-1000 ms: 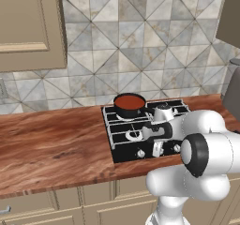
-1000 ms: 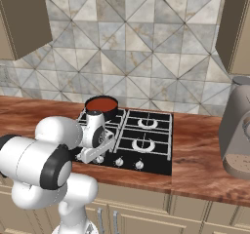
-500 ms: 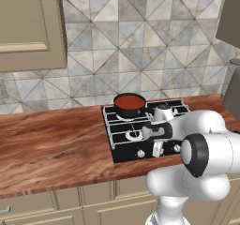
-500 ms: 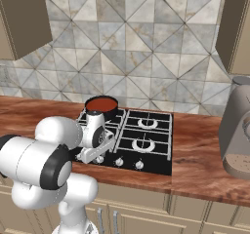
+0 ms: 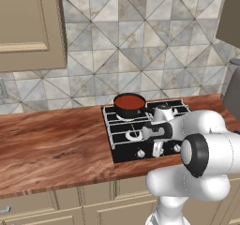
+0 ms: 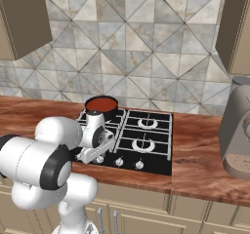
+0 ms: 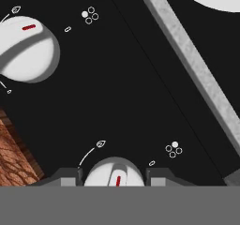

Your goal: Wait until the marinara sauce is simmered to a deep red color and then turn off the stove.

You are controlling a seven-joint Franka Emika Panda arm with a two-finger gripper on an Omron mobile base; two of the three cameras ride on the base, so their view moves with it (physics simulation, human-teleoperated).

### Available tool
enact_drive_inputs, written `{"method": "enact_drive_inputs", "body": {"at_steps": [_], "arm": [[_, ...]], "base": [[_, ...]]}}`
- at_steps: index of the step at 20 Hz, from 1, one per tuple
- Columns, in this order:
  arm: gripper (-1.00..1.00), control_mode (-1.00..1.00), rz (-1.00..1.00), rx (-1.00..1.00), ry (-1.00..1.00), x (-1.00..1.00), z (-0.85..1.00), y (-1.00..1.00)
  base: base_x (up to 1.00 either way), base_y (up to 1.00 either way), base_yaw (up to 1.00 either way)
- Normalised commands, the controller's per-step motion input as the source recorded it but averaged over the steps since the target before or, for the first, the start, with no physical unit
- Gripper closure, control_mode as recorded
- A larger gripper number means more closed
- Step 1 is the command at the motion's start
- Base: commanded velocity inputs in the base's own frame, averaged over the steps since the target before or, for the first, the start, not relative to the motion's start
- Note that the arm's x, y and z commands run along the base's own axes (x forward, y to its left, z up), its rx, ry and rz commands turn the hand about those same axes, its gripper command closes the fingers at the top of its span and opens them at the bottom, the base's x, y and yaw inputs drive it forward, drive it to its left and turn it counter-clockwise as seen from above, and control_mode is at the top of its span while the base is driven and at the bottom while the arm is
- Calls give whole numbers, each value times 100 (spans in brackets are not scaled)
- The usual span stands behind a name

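Gripper open around stove knob; no movement across the last second. Marinara sauce beyond it, rear burner, looks deep red. Probably waiting; flame unclear.

The black square cooktop has a smooth, matt panel; its pale grey grates look like rough, speckled cast metal. The round silver knobs are smooth satin metal. The small dark round saucepan looks matt, and its red sauce lies smooth. The reddish-brown counter is polished grained wood. The backsplash tiles look like mottled stone.
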Motion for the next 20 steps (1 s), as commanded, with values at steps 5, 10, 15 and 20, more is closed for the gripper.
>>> {"method": "enact_drive_inputs", "body": {"at_steps": [5,10,15,20], "arm": [[100,-100,0,0,0,0,0,0],[100,-100,0,0,0,0,0,0],[100,-100,0,0,0,0,0,0],[100,-100,0,0,0,0,0,0]], "base": [[0,0,0],[0,0,0],[0,0,0],[0,0,0]]}}
